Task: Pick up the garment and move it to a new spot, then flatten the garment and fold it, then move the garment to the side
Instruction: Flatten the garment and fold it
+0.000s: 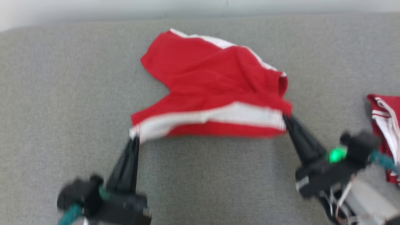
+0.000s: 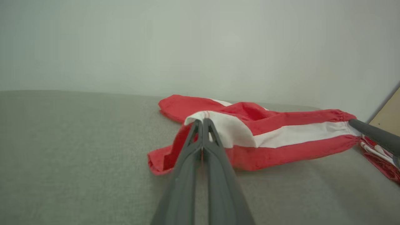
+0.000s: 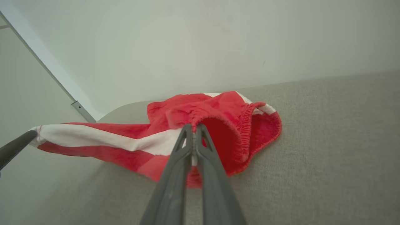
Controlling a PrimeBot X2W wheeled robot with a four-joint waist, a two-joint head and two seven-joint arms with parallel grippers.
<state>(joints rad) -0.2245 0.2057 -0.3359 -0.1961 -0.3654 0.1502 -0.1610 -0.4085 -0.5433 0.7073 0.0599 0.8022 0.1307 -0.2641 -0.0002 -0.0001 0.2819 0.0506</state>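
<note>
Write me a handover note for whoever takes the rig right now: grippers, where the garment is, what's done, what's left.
Left gripper: shut on the red shorts at the white-striped leg end.
Right gripper: shut on the elastic waistband.
Shorts: striped edge stretched between both grippers, the rest rumpled on the grey surface; another red garment lies at the right.
Done: two-handed grip. Left: lay flat, fold, move aside.

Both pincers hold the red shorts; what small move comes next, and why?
Probably draw both slightly toward the robot, then lower. The left pincer and right pincer pinch opposite ends of the red shorts, near edge taut; the far half lies rumpled on the grey surface.
</note>
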